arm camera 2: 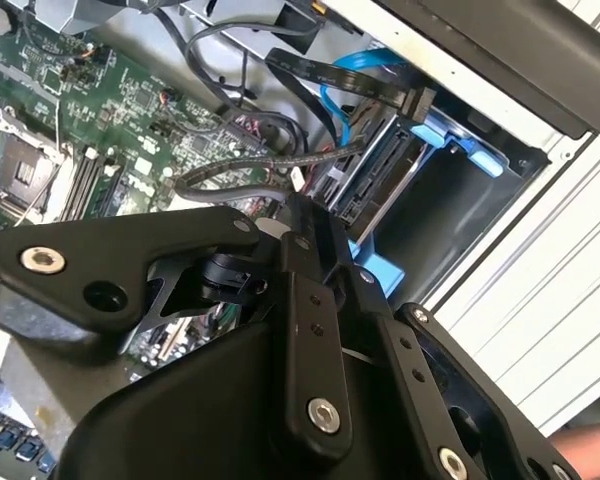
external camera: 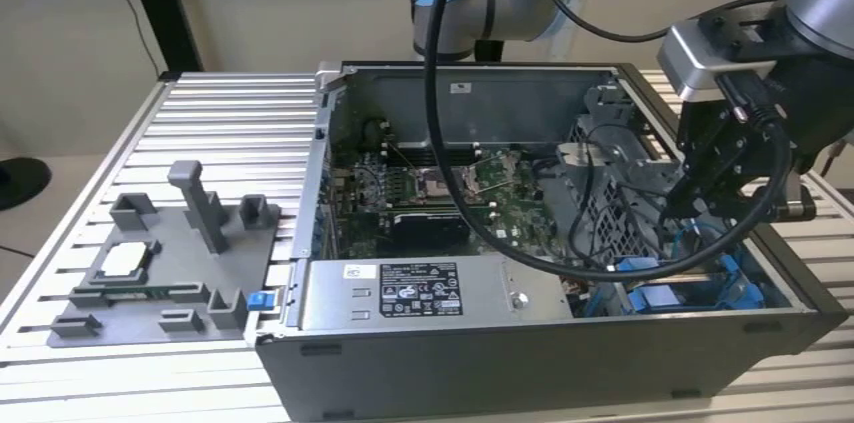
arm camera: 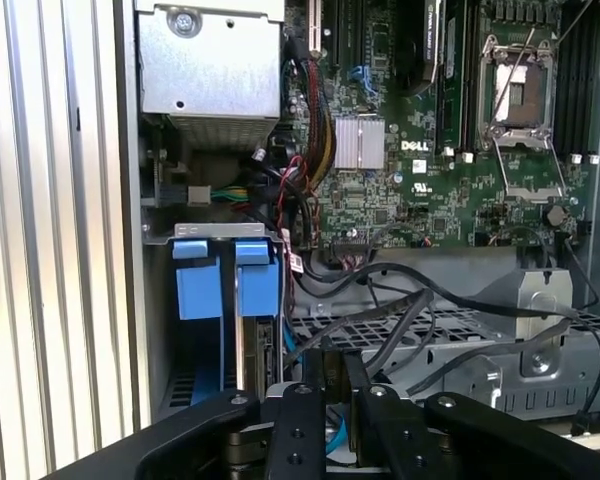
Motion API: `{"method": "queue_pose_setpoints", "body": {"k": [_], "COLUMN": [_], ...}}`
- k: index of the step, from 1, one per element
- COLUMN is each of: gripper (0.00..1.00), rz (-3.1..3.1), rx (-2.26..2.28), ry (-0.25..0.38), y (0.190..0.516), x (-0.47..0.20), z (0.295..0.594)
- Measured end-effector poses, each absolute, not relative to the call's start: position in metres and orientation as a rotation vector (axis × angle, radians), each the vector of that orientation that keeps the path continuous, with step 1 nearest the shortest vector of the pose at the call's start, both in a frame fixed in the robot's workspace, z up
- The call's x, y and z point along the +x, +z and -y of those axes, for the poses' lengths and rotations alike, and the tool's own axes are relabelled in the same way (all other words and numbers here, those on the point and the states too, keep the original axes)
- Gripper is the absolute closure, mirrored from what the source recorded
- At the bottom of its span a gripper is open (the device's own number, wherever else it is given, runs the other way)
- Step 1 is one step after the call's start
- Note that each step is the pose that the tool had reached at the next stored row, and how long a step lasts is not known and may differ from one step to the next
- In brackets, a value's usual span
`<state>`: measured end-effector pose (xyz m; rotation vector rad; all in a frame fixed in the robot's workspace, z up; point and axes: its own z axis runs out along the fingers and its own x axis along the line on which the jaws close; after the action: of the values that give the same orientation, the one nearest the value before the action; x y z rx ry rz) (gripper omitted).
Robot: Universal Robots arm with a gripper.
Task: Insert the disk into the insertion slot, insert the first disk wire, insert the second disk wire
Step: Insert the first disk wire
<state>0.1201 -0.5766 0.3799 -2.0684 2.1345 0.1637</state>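
The disk (arm camera: pixel 263 352) stands edge-on in the insertion slot (arm camera: pixel 256 282), between blue rails and tabs at the case's corner. In the second wrist view the disk (arm camera 2: pixel 385 172) shows in its blue carrier. A black sleeved disk wire (arm camera 2: pixel 270 160) runs to the disk's connector end. A blue wire (arm camera 2: pixel 355 62) with a black plug hangs just above the disk. My gripper (arm camera: pixel 332 388) hovers right over the disk's connector end, among dark wires (arm camera: pixel 400 312). In the exterior view the gripper (external camera: pixel 694 208) hangs above the blue bay (external camera: pixel 667 295) at the exterior view's right.
The open computer case lies on a slatted aluminium table (external camera: pixel 227 123). A grey labelled power-supply box (external camera: pixel 400 293) sits along its near wall, with the motherboard (external camera: pixel 427 188) behind. A grey fixture (external camera: pixel 160 263) stands on the table at the exterior view's left. Loose cables cross the bay cage.
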Motion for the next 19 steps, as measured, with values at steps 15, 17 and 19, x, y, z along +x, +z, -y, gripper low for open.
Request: {"method": "queue_pose_setpoints", "body": {"k": [15,17,19], "gripper": [1.00,1.00,1.00], "rz": [-2.148,-2.149,-2.150], "rx": [-2.083,-2.084,-2.084], "ry": [0.136,0.134,0.133], "y": [0.373,0.372,0.371], "x": [0.134,0.137,0.139], "z": [0.586,0.587,0.589]}}
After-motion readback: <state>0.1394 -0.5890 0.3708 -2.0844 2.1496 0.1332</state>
